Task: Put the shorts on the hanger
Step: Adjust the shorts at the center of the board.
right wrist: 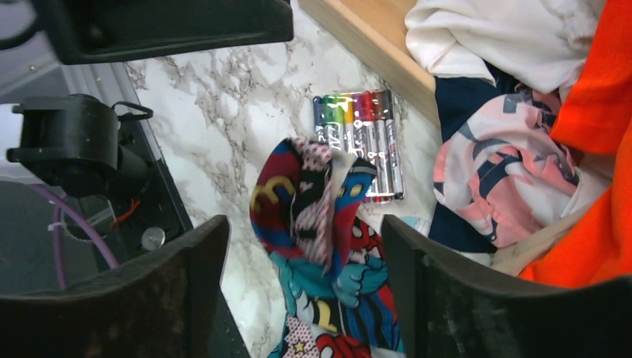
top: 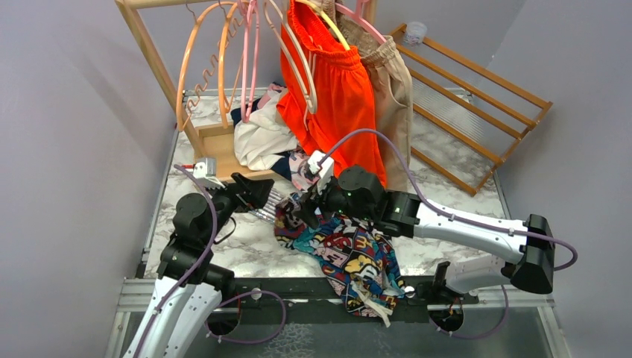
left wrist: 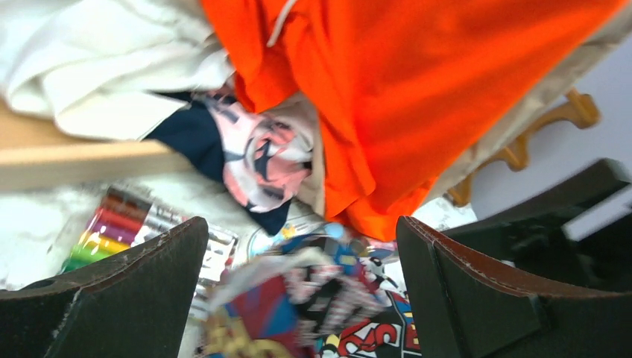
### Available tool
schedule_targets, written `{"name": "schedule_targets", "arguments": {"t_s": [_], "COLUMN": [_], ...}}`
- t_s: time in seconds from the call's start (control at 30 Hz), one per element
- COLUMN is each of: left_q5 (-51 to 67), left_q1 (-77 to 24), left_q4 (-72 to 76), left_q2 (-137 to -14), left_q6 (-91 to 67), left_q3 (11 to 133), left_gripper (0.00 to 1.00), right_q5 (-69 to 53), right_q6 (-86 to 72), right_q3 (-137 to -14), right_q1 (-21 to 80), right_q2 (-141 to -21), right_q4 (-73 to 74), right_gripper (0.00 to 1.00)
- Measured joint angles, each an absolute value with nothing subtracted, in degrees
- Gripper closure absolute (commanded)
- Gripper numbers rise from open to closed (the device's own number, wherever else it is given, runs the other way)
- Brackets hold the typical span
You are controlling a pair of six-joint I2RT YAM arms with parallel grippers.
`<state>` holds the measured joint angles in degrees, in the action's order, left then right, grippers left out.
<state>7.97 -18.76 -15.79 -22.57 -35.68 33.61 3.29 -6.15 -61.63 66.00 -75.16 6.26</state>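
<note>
The comic-print shorts [top: 349,252] lie crumpled on the marble table, and one end hangs over the front edge. My left gripper [top: 258,192] is open just left of them. In the left wrist view [left wrist: 299,227] the shorts [left wrist: 313,298] lie below and between its spread fingers. My right gripper [top: 305,210] is open over the shorts' left end. In the right wrist view [right wrist: 304,224] a raised fold of the shorts [right wrist: 328,216] stands between the fingers, not gripped. A pale cream hanger [top: 300,63] hangs on the wooden rack against the orange shorts.
Orange shorts [top: 339,97] and beige shorts [top: 393,89] hang on the rack among orange and pink hangers [top: 250,52]. A pile of white, navy and pink clothes [top: 261,138] lies on the rack's base. A marker pack [right wrist: 359,142] lies by the shorts. A wooden frame [top: 477,97] leans at the back right.
</note>
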Motion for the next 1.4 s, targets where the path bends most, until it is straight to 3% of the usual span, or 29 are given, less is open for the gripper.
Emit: {"name": "schedule_targets", "arguments": {"t_s": [0.33,0.57,0.93,1.03,1.23,1.4], "left_q5": [3.6,9.7,10.9,9.9,8.3,6.8], "left_q1": [-18.8,-18.8,-29.1,-31.9,-37.0,-39.1], "left_q4": [-19.1,-17.5,-18.7,-19.4,-22.9,-24.5], "left_q2": [-22.9,-28.2,-37.6,-39.1,-41.5,-45.1], "left_q6": [-40.0,-34.8,-32.5,-32.5,-31.1,-27.4], "left_q3": [29.1,31.5,31.9,32.0,34.5,40.8], "left_gripper": [0.01,0.01,0.01,0.01,0.02,0.01], "right_q5": [7.1,8.1,6.4,4.8,1.3,-0.5], "right_q6": [-12.1,-25.8,-40.1,-41.5,-42.6,-42.5], "right_q3": [-54.0,-45.4,-44.6,-44.3,-43.0,-41.7], "right_q1": [66.0,66.0,66.0,66.0,66.0,66.0], "right_q2": [-58.9,-47.2,-55.6,-55.6,-55.8,-59.2], "right_q4": [18.3,33.6,45.1,46.4,46.4,45.2], "right_gripper": [0.17,0.19,0.21,0.31,0.62,0.98]}}
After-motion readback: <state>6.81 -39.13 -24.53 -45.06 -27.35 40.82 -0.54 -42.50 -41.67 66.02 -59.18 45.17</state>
